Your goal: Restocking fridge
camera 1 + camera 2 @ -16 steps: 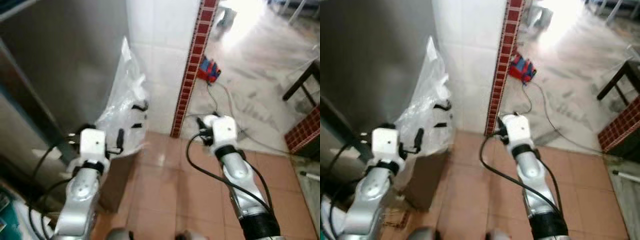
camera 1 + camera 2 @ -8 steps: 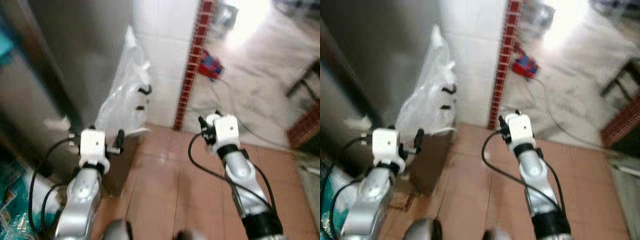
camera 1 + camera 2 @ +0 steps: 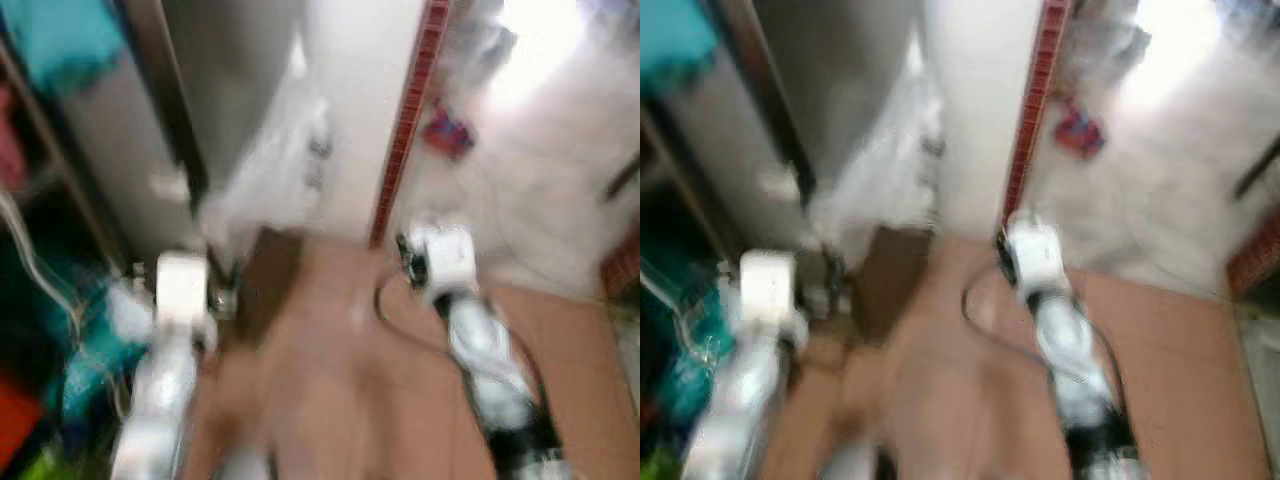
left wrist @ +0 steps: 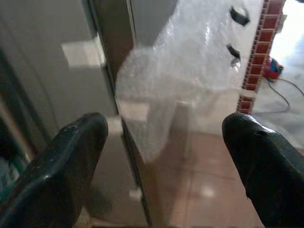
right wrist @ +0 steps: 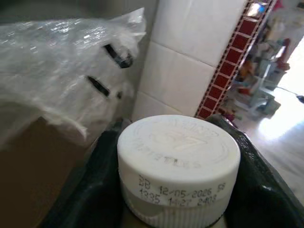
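Both eye views are blurred by motion. My right gripper (image 3: 408, 262) is held low, shut on a bottle whose white screw cap (image 5: 178, 161) with a printed date sits between the black fingers (image 5: 92, 190). My left gripper (image 4: 166, 130) is open with nothing between its fingers, facing the steel fridge side (image 4: 42, 85) and its dark edge strip (image 3: 170, 110). Teal and red items (image 3: 60, 40) show at the far left.
A crumpled clear plastic bag (image 3: 275, 170) hangs on the fridge side by the white tiled wall. A red brick strip (image 3: 405, 120) runs up the wall corner. A red-blue object (image 3: 448, 132) lies on the pale floor beyond. Tan floor tiles lie below.
The camera has swung left and blurred, so the fridge edge and coloured items at the left came into view. Both arms have moved along with it.
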Robot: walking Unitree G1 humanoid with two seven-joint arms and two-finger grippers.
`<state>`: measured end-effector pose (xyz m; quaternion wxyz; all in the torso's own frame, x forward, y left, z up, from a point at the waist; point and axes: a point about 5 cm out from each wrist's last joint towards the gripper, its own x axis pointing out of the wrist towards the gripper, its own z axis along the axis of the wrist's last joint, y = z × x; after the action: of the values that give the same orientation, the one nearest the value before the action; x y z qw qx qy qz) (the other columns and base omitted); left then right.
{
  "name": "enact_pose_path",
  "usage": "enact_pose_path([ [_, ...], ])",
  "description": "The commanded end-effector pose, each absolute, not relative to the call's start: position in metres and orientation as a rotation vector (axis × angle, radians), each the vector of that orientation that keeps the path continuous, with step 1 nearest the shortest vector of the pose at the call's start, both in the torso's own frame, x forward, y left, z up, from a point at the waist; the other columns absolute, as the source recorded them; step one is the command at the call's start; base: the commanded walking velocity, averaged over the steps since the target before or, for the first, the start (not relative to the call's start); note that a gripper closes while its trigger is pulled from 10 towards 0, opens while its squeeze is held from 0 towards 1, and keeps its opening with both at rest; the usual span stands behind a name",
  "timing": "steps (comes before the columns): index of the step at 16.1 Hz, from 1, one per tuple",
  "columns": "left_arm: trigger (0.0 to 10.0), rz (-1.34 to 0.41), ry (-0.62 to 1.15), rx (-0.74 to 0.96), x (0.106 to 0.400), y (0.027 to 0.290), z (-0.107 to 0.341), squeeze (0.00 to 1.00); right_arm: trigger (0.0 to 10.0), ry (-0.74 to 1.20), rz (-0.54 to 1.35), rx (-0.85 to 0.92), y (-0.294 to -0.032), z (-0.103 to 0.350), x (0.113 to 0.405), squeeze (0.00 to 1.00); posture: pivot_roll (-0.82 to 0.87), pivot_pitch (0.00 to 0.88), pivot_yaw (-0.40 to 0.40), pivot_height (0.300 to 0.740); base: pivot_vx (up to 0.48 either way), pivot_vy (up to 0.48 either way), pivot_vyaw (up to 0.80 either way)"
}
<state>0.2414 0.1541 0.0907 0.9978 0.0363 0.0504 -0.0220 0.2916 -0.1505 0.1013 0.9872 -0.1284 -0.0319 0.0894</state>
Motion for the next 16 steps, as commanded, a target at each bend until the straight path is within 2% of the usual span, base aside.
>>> enact_pose_path([
  [1, 10.0, -0.051, 0.068, 0.081, 0.2460, 0.1513, 0.0987, 0.00, 10.0, -0.095, 0.167, -0.269, -0.1533, 0.1087, 0.2942, 0.00, 0.11, 0.022, -0.022, 0.740, 0.000, 0.000, 0.00],
  [7, 10.0, -0.011, 0.058, 0.050, 0.2464, 0.1530, 0.0999, 0.00, 10.0, -0.102, 0.175, -0.277, -0.1530, 0.1108, 0.2965, 0.00, 0.09, 0.015, -0.030, 0.740, 0.000, 0.000, 0.00],
  [12, 10.0, -0.026, 0.061, 0.068, 0.2499, 0.1512, 0.0997, 0.00, 10.0, -0.101, 0.170, -0.279, -0.1530, 0.1104, 0.2977, 0.00, 0.09, 0.008, -0.025, 0.740, 0.000, 0.411, 0.00],
  [16, 10.0, -0.045, 0.038, 0.077, 0.2495, 0.1485, 0.1017, 0.00, 10.0, -0.099, 0.168, -0.283, -0.1538, 0.1095, 0.2973, 0.00, 0.09, 0.004, -0.026, 0.740, 0.000, 0.064, 0.00],
])
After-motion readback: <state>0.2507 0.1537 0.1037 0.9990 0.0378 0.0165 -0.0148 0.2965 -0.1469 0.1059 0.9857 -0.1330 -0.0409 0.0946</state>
